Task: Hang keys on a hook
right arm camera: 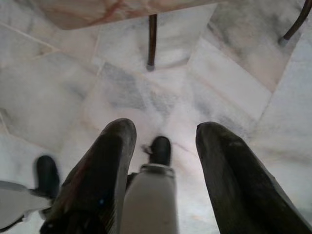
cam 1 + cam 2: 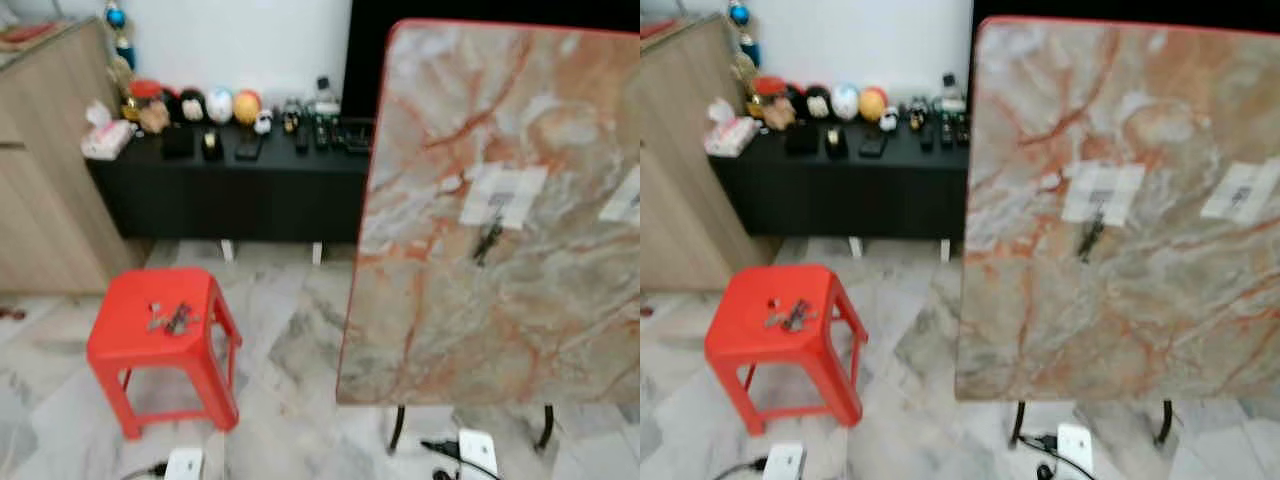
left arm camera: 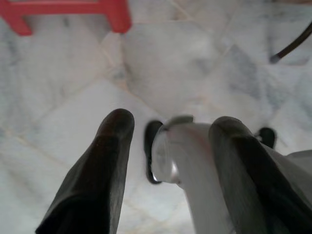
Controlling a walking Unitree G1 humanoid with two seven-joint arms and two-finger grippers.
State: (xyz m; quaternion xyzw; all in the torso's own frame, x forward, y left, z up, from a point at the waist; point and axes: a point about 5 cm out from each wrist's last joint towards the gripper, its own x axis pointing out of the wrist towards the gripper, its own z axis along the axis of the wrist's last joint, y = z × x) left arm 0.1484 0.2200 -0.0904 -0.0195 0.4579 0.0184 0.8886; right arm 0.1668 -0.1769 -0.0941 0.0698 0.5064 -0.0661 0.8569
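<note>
Keys [image 2: 172, 319]: being carried on a red stool [image 2: 140, 345], lower left of the frame. Hook [image 2: 489, 240]: being shown dark against a taped patch on an upended marble table [image 2: 500, 330], right of frame. Left tool [image 3: 170, 146]: being held spread above the marble floor [image 3: 58, 97], nothing pinched. Right tool [image 1: 163, 141]: likewise being held spread, nothing pinched. Black sideboard [image 2: 230, 190]: being displayed upper centre, with figurines on top.

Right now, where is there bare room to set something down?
The red stool has free seat around the keys at its middle. The black cabinet top is crowded with figurines, bare only at its front edge. The marble floor lies open.
</note>
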